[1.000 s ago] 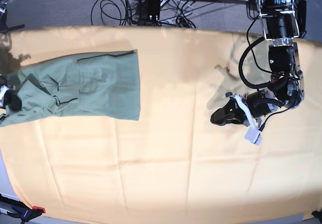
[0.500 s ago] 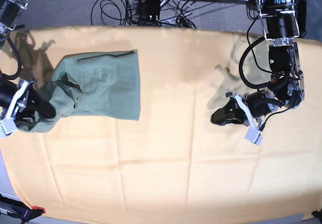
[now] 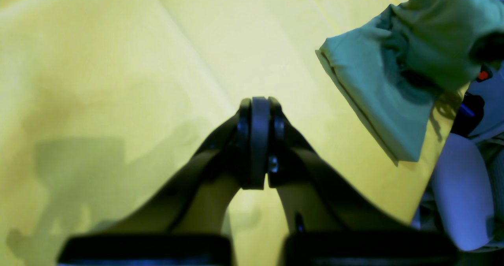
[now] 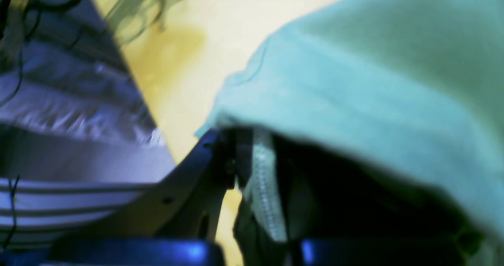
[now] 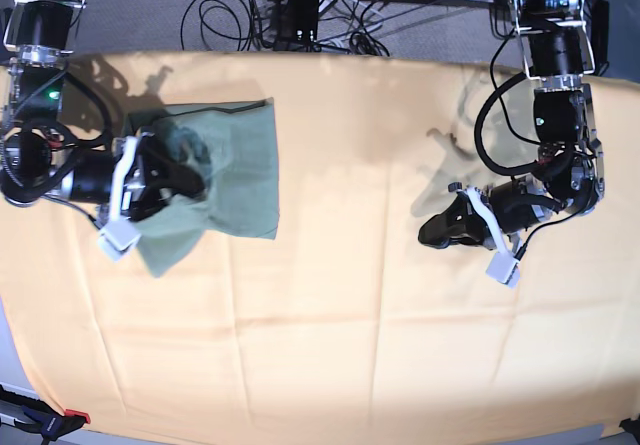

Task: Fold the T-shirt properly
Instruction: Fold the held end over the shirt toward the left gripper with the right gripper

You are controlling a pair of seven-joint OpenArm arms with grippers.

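Left wrist view: the left end effector (image 3: 256,140) is pressed together, empty, at center; the T-shirt (image 3: 397,73) hangs bunched at upper right. Right wrist view: the right end effector (image 4: 256,179) pinches T-shirt fabric draped over it. Base view: the T-shirt lies at upper left on the worktop (image 5: 350,295), gathered around the right end effector.

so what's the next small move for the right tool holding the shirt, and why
Probably carry the fold a little further across, then lower and let go. The right tool is shut on an edge of the sage-green thin-fabric T-shirt, and the lifted part drapes over it, bunched rather than flat on the yellow-orange cloth. The left tool is shut and well apart from it.
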